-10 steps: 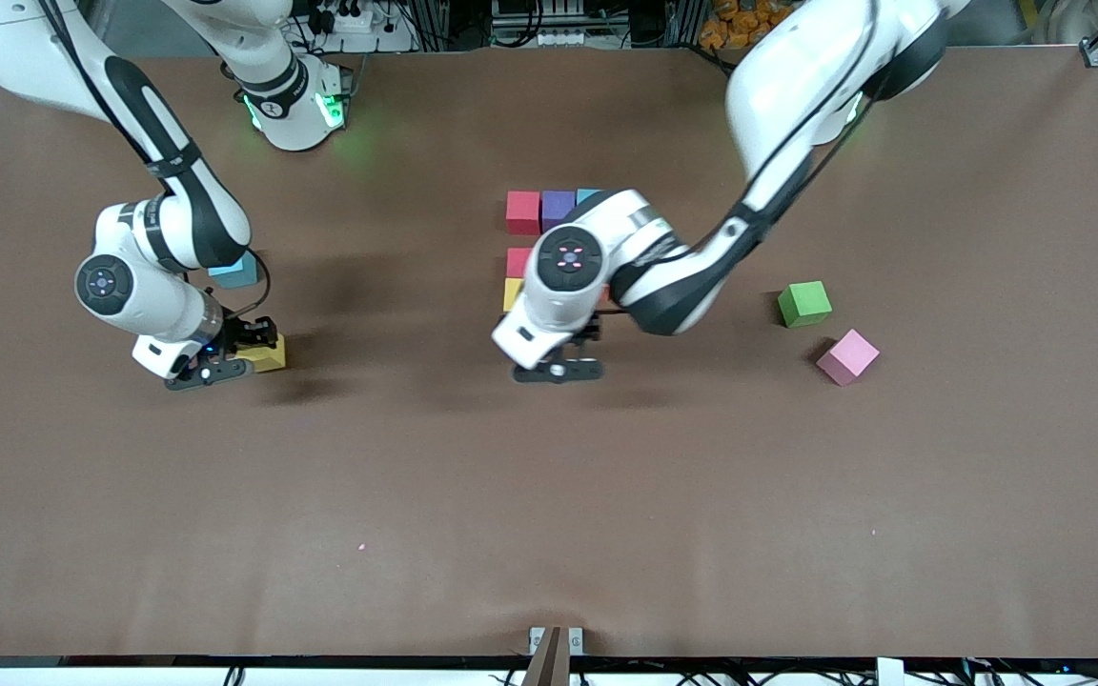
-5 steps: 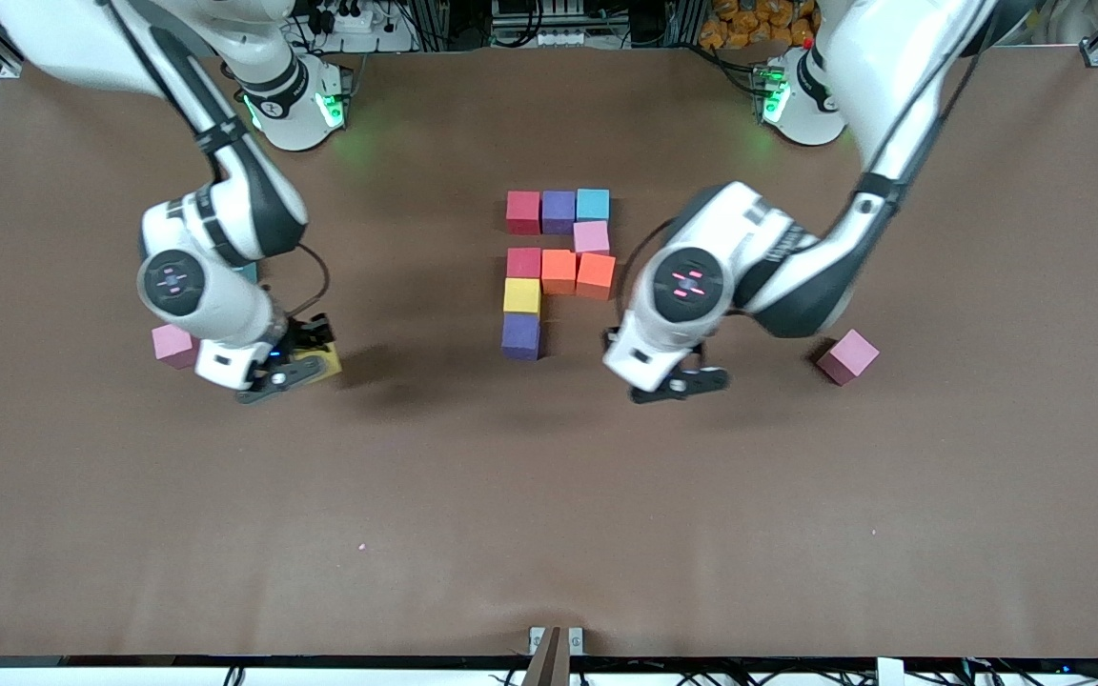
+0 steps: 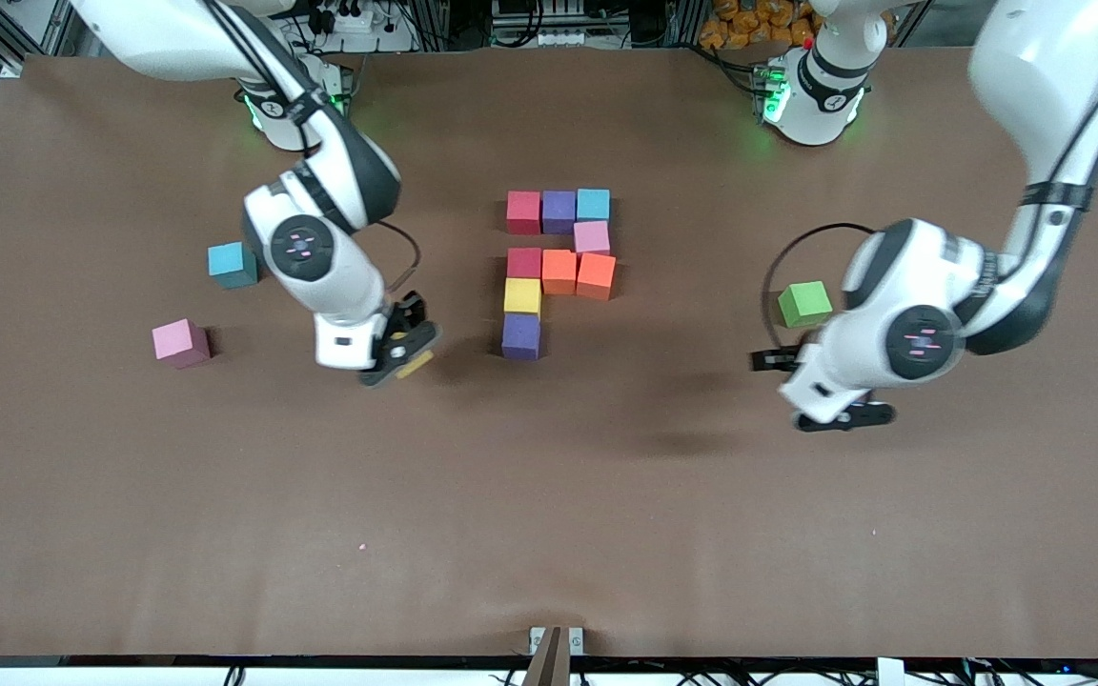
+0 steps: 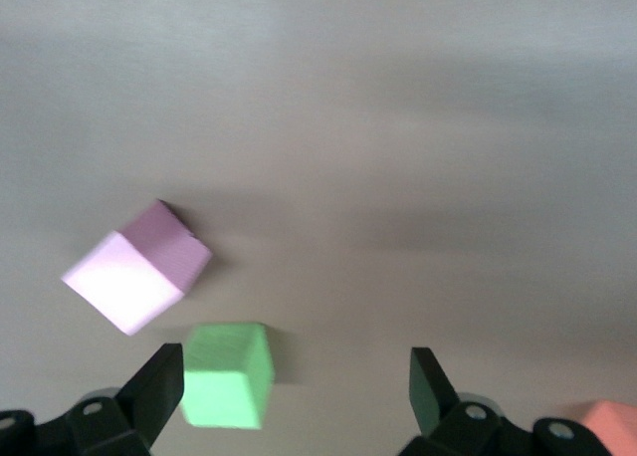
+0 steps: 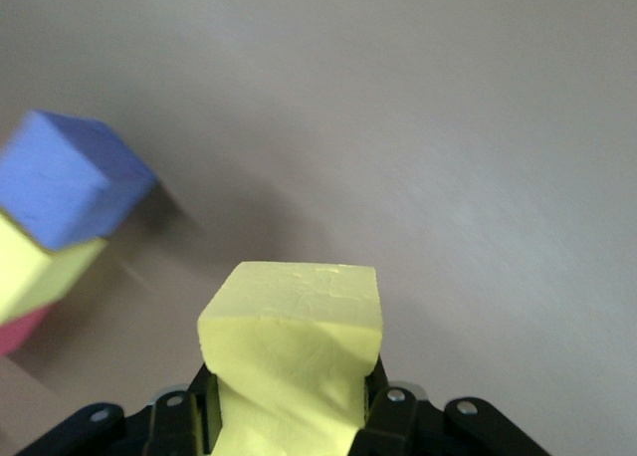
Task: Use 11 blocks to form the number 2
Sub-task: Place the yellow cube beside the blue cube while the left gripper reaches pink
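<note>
The right end effector [image 3: 400,351] was clamped on a yellow block [image 5: 295,348] and held it above the desk [image 3: 549,534], toward the right arm's end of the half-built number 2 [image 3: 557,272]. That figure sat mid-desk: a red, purple and blue row farthest from the front camera, a pink link, a red and two-orange row, then a yellow and a purple block [image 3: 520,335] stepping nearer the camera, so the last row looked barely started. The left end effector [image 3: 823,391] hung with fingers spread and nothing between them, over bare desk beside the green cube [image 3: 804,303] and a pink block [image 4: 137,267]. Two spare blocks, blue [image 3: 232,264] and pink [image 3: 180,342], lay toward the right arm's end. The blocks looked light, matte and slightly soft, probably foam; the yellow one appeared dented at the grip. Flat opposite faces seemed the best hold, with gentle pressure.
</note>
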`<state>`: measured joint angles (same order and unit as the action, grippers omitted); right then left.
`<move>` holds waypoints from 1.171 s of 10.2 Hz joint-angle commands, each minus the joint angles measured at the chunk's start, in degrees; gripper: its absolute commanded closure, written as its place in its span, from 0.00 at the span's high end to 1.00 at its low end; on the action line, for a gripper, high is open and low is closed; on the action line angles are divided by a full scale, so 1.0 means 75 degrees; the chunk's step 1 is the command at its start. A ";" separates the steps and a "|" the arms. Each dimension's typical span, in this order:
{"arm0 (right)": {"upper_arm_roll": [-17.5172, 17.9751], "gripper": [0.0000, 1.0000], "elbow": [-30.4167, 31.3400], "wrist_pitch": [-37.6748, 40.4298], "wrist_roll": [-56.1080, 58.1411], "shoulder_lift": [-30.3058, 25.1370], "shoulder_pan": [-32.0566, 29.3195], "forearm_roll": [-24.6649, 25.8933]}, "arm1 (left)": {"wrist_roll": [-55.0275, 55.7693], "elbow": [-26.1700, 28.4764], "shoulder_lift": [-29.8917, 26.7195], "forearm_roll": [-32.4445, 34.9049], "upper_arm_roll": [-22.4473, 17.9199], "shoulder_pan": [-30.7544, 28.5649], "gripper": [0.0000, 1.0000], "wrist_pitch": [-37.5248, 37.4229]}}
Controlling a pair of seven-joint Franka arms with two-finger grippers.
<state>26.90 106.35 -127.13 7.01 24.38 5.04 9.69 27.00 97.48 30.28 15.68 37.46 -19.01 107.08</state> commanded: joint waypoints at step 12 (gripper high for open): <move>-0.1734 0.30 -0.5484 0.1634 0.3245 0.3850 0.4565 0.0185 | 0.3875 0.2153 -0.0181 0.0440 0.0138 -0.2046 1.00 0.2139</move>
<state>15.22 68.15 -116.27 26.64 51.63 37.69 10.44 53.92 110.49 30.13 19.00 37.83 -32.15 120.14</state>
